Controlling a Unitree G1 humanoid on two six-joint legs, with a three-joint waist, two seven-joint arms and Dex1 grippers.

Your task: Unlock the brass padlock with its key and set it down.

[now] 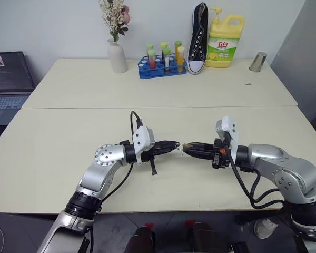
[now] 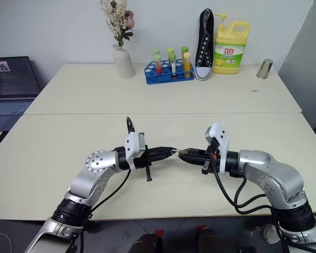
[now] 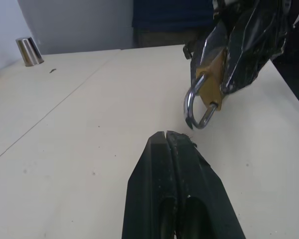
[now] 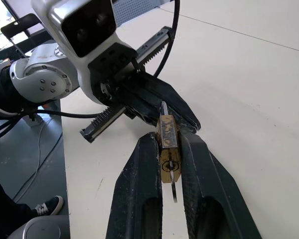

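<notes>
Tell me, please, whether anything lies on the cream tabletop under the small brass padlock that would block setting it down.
Nothing visible does. The small brass padlock is clamped in the right gripper above a bare stretch of the cream tabletop; the shut left gripper sits beside its silvery shackle, not beneath it.

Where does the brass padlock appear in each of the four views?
Left eye view: brass padlock at centre, between both grippers' tips.
Right eye view: same spot.
Left wrist view: upper right, shackle hanging out.
Right wrist view: centre, between the right gripper jaws.
Shared landmark: the cream table.
</notes>
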